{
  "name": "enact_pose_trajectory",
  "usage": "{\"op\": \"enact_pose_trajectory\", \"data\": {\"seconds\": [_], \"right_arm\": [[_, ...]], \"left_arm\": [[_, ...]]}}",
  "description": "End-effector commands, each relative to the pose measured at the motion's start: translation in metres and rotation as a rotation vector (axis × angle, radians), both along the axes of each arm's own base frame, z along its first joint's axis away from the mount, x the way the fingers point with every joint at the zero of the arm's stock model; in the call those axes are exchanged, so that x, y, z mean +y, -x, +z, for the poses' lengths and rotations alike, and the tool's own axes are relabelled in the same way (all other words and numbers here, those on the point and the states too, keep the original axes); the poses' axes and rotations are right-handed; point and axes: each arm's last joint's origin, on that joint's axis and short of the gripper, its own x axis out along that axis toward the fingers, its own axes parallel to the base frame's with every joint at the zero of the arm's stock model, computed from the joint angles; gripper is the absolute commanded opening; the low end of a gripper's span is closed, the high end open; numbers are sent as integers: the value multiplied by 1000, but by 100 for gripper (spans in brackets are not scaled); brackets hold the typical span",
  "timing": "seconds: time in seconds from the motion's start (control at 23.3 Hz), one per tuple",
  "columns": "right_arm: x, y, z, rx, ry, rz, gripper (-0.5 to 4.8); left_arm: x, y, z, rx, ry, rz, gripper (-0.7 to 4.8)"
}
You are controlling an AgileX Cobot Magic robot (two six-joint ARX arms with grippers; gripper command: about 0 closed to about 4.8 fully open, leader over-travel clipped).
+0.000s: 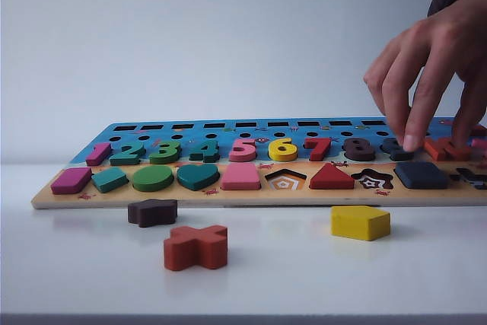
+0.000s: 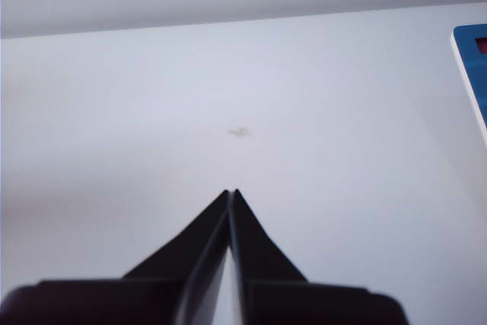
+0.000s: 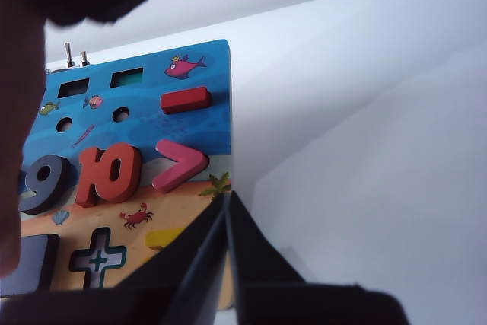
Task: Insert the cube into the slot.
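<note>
On the far right of the wooden puzzle board (image 1: 228,197), a person's hand (image 1: 434,66) is reaching down, fingers spread and gripping nothing, fingertips pressing near the dark number nine (image 1: 396,150) and the red ten (image 1: 445,148). It looks like someone is tidying the layout while the robot is waiting.

Neither arm is showing in the exterior view. The left gripper (image 2: 231,192) is hanging over bare white table (image 2: 243,97) with its jaws pinched fully together and nothing between them; only a blue corner of the board is peeking in at the edge of its view, so it is sitting well away from the work. The right gripper (image 3: 228,195) is likewise sealed tight and empty, poised just beside the board's end, near the pink greater-than sign (image 3: 179,165) and the cross cutout (image 3: 97,258).

And the cube (image 1: 421,175)? The navy square is lying flat in the board's front row, between the star cutout (image 1: 372,180) and the cross cutout, apparently already seated in the slot, whose checkerboard floor is not showing at all. Loose on the table in front are lying the yellow pentagon block (image 1: 360,222), the dark star block (image 1: 152,211) and a red cross block (image 1: 195,246).
</note>
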Motion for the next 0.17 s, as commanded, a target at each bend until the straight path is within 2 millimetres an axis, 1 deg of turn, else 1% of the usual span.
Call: {"op": "enact_pose_trajectory", "data": {"seconds": [0.04,0.17], "right_arm": [[0,0,-3,12,2,1,-3],[0,0,-3,12,2,1,-3]], "left_arm": [[0,0,0,-9,-3,0,10],[0,0,0,-9,-3,0,10]]}}
